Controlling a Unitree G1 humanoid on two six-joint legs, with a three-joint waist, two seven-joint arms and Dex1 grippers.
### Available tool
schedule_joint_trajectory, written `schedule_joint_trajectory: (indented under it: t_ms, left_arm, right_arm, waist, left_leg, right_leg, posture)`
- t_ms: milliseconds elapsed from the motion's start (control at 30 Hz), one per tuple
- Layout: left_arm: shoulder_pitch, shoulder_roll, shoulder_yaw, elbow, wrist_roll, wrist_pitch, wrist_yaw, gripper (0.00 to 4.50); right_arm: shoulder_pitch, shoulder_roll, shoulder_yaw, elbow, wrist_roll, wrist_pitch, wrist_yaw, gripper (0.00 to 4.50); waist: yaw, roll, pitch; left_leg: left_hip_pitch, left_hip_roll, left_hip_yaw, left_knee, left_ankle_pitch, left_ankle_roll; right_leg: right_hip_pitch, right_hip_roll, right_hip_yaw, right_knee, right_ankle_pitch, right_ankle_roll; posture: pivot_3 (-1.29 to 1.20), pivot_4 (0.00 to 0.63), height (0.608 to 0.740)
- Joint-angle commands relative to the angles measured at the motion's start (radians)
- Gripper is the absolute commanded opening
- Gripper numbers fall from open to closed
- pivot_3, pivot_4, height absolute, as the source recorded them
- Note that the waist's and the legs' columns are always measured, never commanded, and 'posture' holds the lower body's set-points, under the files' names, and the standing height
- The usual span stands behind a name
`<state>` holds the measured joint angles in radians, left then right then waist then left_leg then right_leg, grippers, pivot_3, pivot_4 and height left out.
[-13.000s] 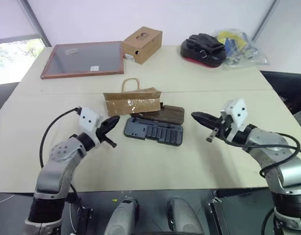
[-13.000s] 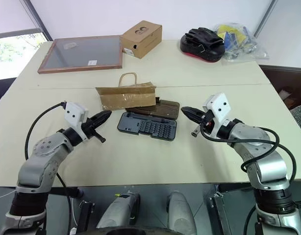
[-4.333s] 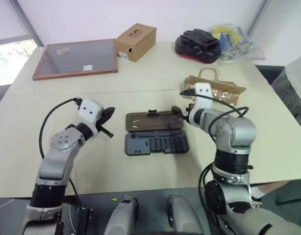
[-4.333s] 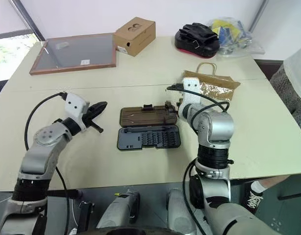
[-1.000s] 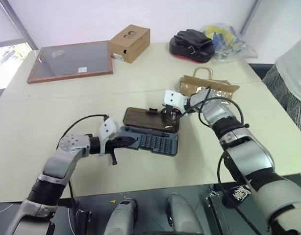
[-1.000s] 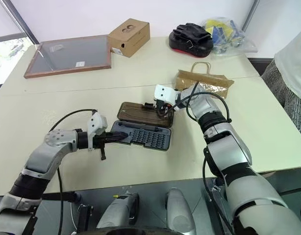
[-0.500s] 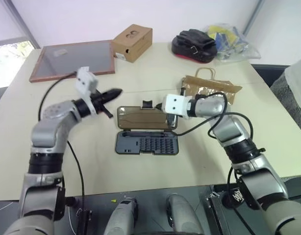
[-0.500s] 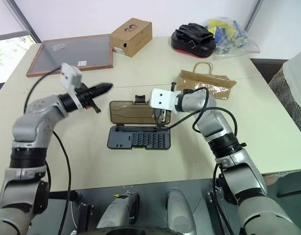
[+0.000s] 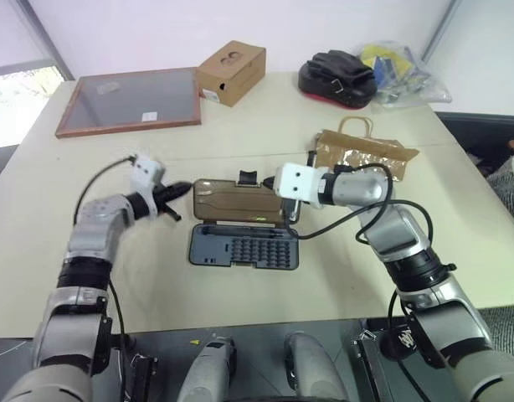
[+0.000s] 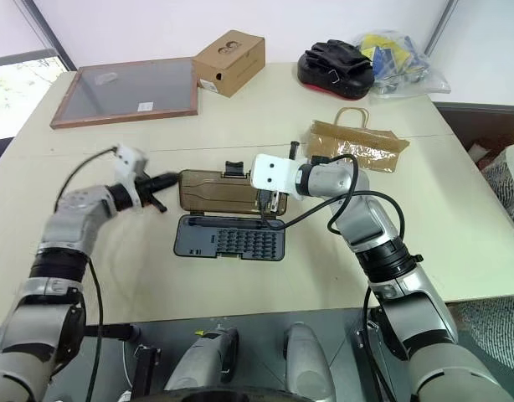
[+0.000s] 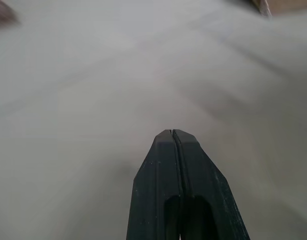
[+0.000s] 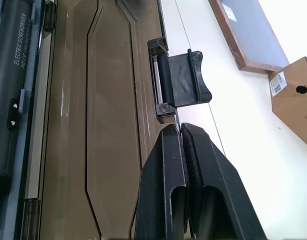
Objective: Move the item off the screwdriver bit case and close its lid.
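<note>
The screwdriver bit case lies open in mid-table, with its grey tray [image 9: 240, 245] of bits nearest me. The smoky-brown lid [image 9: 236, 201] is folded flat behind the tray, and its dark latch tab [image 12: 181, 85] is on the far edge. The brown paper bag [image 9: 366, 153] lies on the table to the right, apart from the case. My right gripper [image 9: 288, 213] is shut and empty, over the lid's right end and pointing toward the latch tab. My left gripper [image 9: 187, 190] is also shut and empty, low at the lid's left end. I cannot tell whether either gripper touches the lid.
At the back left lies a wood-framed glass panel [image 9: 131, 100], with a cardboard box [image 9: 232, 71] beside it. A black bundle [image 9: 341, 79] and a clear bag of coloured things [image 9: 403, 75] sit at the back right. A black cable loops off each wrist.
My left gripper has left the tray's left end, swung up and back, then come down at the lid's left end. The right gripper moved in toward the lid, then held. The view shifted.
</note>
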<state>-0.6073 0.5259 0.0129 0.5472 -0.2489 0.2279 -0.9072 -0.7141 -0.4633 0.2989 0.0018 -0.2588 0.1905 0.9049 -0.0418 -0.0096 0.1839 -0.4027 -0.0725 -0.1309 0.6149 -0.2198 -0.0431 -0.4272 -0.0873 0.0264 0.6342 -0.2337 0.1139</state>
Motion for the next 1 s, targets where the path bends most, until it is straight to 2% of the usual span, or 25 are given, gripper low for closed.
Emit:
schedule_joint_trajectory:
  t_ms: [33,567,667,900,1000]
  left_arm:
    - [-0.015,-0.006,-0.016,-0.017,0.011,-0.046,-0.049,0.0]
    - [-0.049,-0.045,-0.003,-0.035,-0.007,-0.054,-0.076,0.0]
    - [-0.03,-0.044,-0.009,-0.056,-0.007,-0.046,-0.088,0.0]
    - [0.008,-0.04,-0.021,-0.116,-0.011,-0.014,-0.113,0.0]
    - [0.03,-0.029,-0.026,-0.158,-0.014,0.008,-0.128,0.0]
  right_arm:
    - [-0.017,-0.003,-0.01,-0.05,0.015,-0.008,-0.014,0.01]
    - [0.02,0.008,0.065,-0.052,0.008,-0.018,0.01,0.01]
    - [0.009,0.016,0.062,-0.04,0.009,-0.016,0.002,0.88]
    - [-0.013,0.008,0.048,-0.026,0.009,-0.009,-0.004,4.37]
    - [-0.033,-0.029,0.009,-0.05,0.038,0.043,0.029,4.46]
  waist:
    - [-0.001,0.0,0.0]
    - [-0.001,0.0,0.0]
    - [-0.002,0.0,0.0]
    - [-0.001,0.0,0.0]
    - [-0.001,0.0,0.0]
  left_leg:
    - [0.0,0.0,0.0,0.0,0.0,0.0]
    - [-0.001,0.0,0.0,0.001,0.0,0.0]
    - [-0.001,0.0,0.0,0.001,0.0,0.0]
    - [-0.001,0.0,0.0,0.001,0.0,0.0]
    - [-0.001,0.0,0.0,0.001,0.0,0.0]
  right_leg:
    - [0.0,0.0,0.0,0.0,0.0,0.0]
    - [-0.001,0.0,0.0,0.0,0.0,0.0]
    - [-0.001,0.0,0.0,0.0,0.0,0.0]
    - [-0.001,0.0,0.0,0.001,0.0,0.0]
    - [-0.001,0.0,0.0,0.001,0.0,0.0]
  posture:
    - [0.0,0.15,0.74]
    - [0.0,0.15,0.74]
    - [0.0,0.15,0.74]
    - [0.0,0.15,0.74]
    - [0.0,0.15,0.74]
